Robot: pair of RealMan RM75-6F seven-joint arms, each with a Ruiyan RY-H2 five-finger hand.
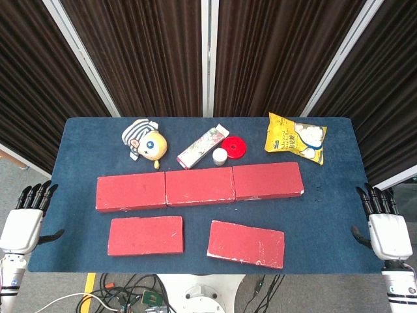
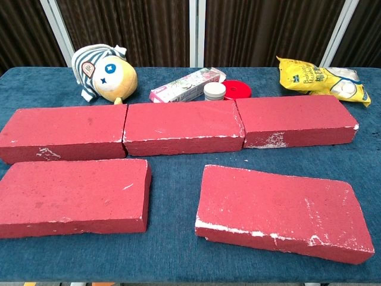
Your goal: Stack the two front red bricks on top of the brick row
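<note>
Two hands hang just off the table's short ends, both holding nothing with fingers extended upward and slightly apart: the left hand [image 1: 25, 222] beside the left edge, the right hand [image 1: 386, 225] beside the right edge. Open blue tabletop [image 1: 326, 215] lies between each hand and the nearest brick.

Inward from the left hand sits the front left brick [image 1: 146, 235], lying flat and square to the near edge. Inward from the right hand lies the front right brick [image 1: 246, 244], turned slightly askew, well apart from that hand. A bare gap separates these two bricks. Beyond them, farther from both hands, the brick row [image 1: 199, 186] of three red bricks runs end to end.

Past the row lie a striped-hat plush toy [image 1: 144, 140], a floral box [image 1: 203, 147], a small white jar [image 1: 220, 156], a red lid [image 1: 234, 147] and a yellow snack bag [image 1: 296, 137].

Only the head view shows the hands; the chest view shows the bricks' chipped white edges.
</note>
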